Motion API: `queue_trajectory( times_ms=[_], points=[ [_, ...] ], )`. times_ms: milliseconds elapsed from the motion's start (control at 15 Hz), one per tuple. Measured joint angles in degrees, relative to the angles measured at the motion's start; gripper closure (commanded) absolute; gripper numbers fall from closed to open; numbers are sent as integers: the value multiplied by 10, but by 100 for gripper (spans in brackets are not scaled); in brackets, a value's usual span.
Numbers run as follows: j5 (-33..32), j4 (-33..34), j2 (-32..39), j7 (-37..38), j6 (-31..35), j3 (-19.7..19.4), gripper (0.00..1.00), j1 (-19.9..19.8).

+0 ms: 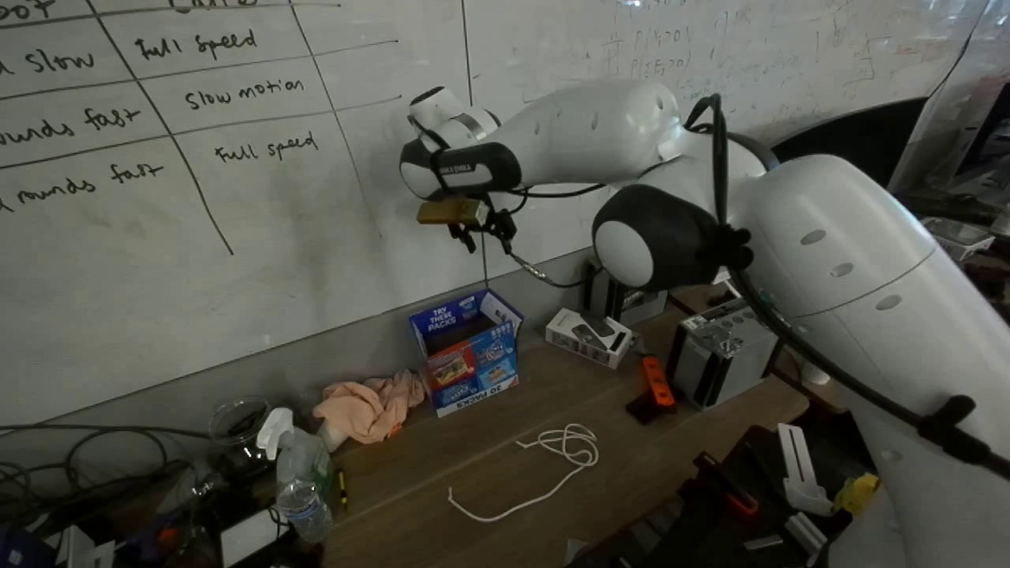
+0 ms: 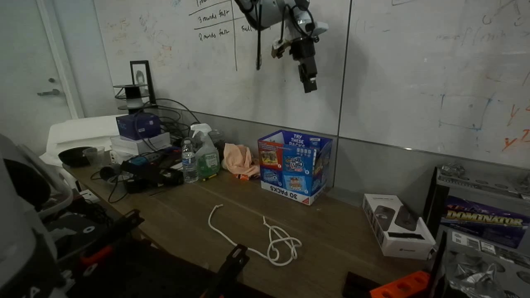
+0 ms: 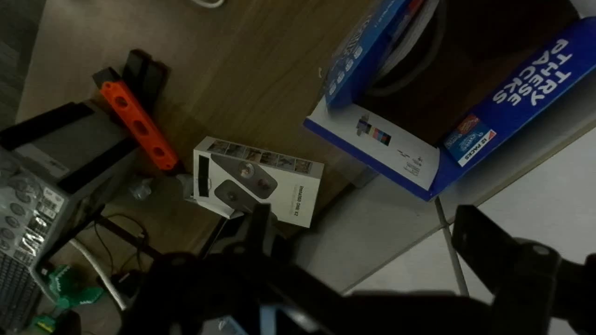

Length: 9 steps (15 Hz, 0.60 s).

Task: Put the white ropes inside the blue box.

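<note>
A white rope [image 1: 489, 520] lies loosely on the wooden table, with a tangle of loops at one end; it also shows in an exterior view [image 2: 258, 252]. In the wrist view, a short white curve of rope [image 3: 209, 4] shows at the top edge. The open-topped blue box [image 1: 473, 359] stands upright against the wall, also in an exterior view [image 2: 290, 165] and the wrist view [image 3: 535, 93]. A pale curved band shows inside it; I cannot tell what it is. My gripper [image 1: 488, 246] is high above the box, fingers apart and empty in the wrist view [image 3: 363, 211].
A peach cloth [image 1: 371, 406], a spray bottle [image 2: 207, 155] and a water bottle [image 2: 189, 163] stand beside the box. A white camera box [image 3: 260, 181], an orange strip [image 3: 139, 125] and grey boxes [image 1: 722, 355] lie on its other side. The whiteboard [image 2: 414, 82] rises behind.
</note>
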Motion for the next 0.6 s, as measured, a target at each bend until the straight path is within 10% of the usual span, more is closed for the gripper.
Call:
queue_trajectory(
  times_ms=[600],
  points=[
    [7,-252,-110,-273,178,21,0,-39]
  ],
)
